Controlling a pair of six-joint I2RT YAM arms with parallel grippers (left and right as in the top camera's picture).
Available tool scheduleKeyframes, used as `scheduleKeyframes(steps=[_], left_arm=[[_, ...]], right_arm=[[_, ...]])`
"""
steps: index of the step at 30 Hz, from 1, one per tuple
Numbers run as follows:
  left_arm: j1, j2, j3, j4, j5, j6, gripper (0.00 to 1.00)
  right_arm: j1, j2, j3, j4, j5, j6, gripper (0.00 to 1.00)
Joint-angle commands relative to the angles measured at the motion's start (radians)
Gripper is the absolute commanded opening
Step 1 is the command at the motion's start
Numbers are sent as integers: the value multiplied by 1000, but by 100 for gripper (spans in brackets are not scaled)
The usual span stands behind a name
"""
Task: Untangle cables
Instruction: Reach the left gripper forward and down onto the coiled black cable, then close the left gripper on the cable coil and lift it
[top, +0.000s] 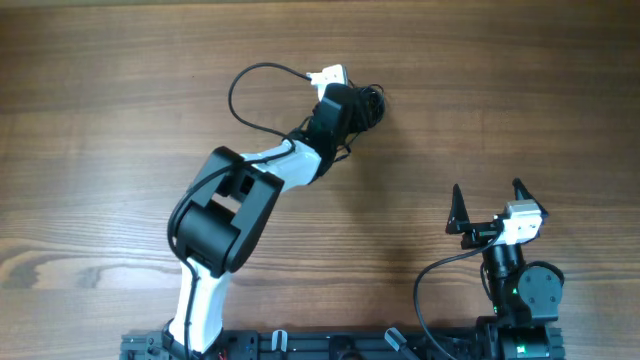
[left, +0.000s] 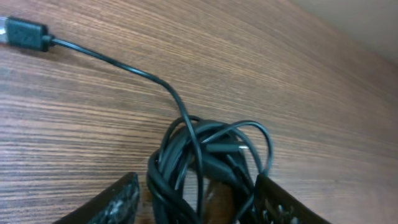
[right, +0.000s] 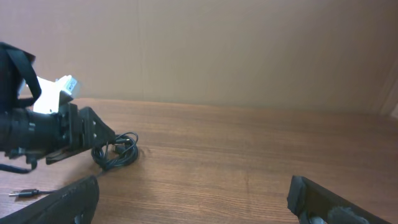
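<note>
Now left claw (left: 196, 196) straddles cables (left: 181, 144) — jaws apart.

Cables (top: 372, 105): thin black cords, knotted into one small tangled bundle, lying flat on the table (top: 500, 80) near its far edge. One strand trails out to a plug end (left: 25, 34).

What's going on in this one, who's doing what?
The left gripper has reached out to the far middle of the table and sits over the knotted bundle of thin black cables. Its jaws stand either side of the knot, not yet clamped on it. One cord runs out of the bundle to a plug end lying loose on the wood. The right gripper is open and empty near its base, well away from the cables. Nothing looks untangled yet.
</note>
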Motion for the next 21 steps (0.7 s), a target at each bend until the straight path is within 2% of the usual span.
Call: scheduleKeyframes(steps=[1,3,4,7,9,10,12,17,21], left_arm=[[-26,47,18,21,-137,-9,45],[-37,61,18,41,-164,-9,30],[-42,71,18,53,-176,-9,27],[-43,101,18,69,-176,-8,24],[-42,101,18,57,-184,-4,15],[-43,100,18,60,-187,24,6],[-43,85,18,30,-187,71,4],[-52,-34,18,-146,-187,70,4],[-53,-182,18,-382,-187,70,4]], right_arm=[[1,-5,-1,2,-1,-18,100],[1,-5,-1,2,-1,-18,100],[1,-5,-1,2,-1,-18,100],[1,-5,-1,2,-1,-18,100],[1,-5,-1,2,-1,-18,100],[1,-5,-1,2,-1,-18,100],[1,-5,-1,2,-1,-18,100],[1,-5,-1,2,-2,-18,100],[1,-5,-1,2,-1,-18,100]])
